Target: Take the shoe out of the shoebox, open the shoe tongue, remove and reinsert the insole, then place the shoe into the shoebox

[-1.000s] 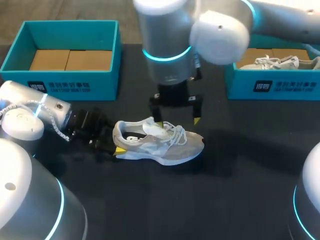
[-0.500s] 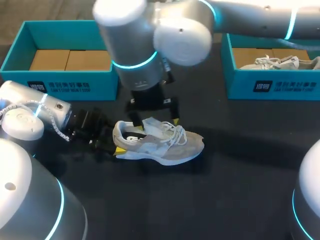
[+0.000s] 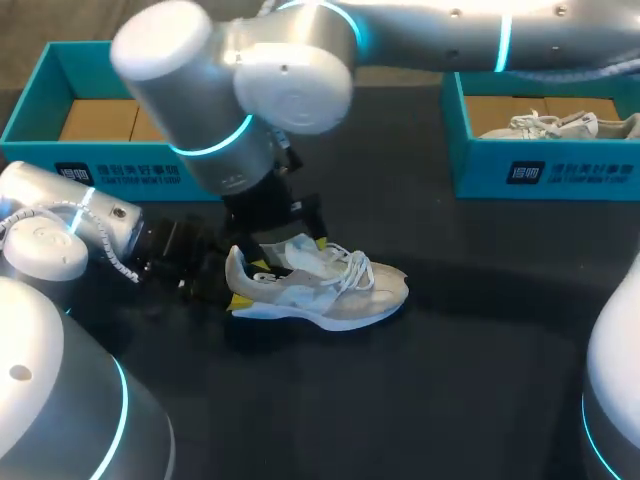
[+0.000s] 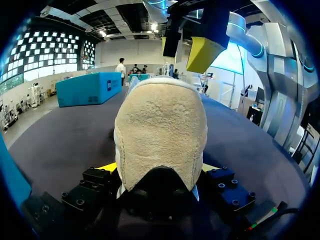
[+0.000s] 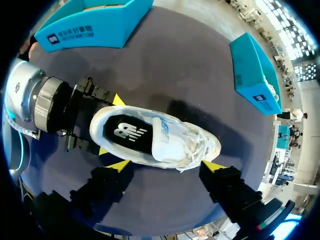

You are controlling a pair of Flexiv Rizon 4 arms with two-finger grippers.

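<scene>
Across dark worktop point(image 3: 480, 380), shifts spread-open right gripper point(image 3: 290, 254) heelward over shoe point(image 3: 330, 290), left gripper point(image 3: 228, 288) clamping its heel, readying insole point(image 5: 127, 132) removal.

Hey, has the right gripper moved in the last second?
Yes. The right gripper has slid along the shoe, from above its laces to above its heel opening, toward the left gripper holding the heel.
</scene>
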